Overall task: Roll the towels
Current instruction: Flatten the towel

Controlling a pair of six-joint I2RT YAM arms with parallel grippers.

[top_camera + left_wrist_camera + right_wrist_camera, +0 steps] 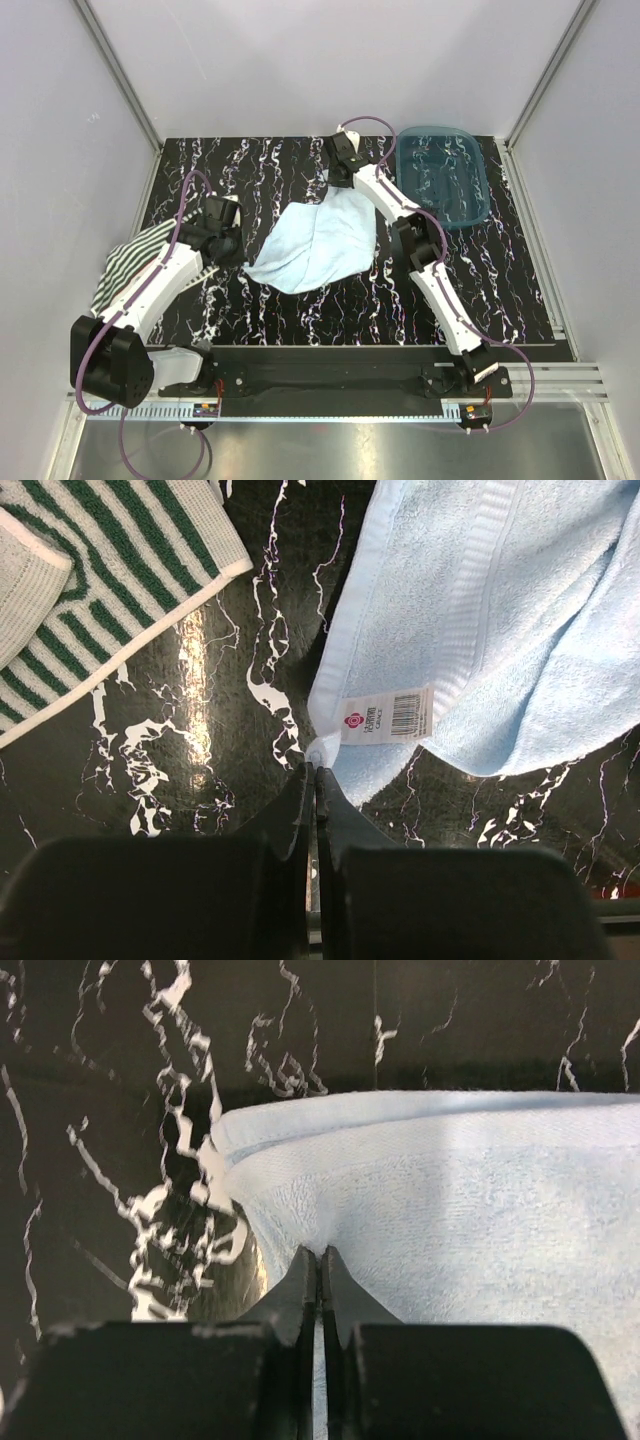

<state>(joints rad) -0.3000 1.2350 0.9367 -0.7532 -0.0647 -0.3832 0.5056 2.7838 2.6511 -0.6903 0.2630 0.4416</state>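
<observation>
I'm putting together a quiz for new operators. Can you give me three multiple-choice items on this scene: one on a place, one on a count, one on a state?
1. Where does the teal tub stand?
A. at the far right of the table
B. at the near left corner
C. between the arm bases

2. How many towels are in view?
A. one
B. two
C. four

3. What state is the right gripper in?
A. wide open in the air
B. shut on the light blue towel
C. shut on a plastic rim

Answers:
1 A: the overhead view shows it at the far right edge.
2 B: there is the light blue one and the striped towel at the left.
3 B: its wrist view shows the fingers pressed together on the blue cloth's edge.
</observation>
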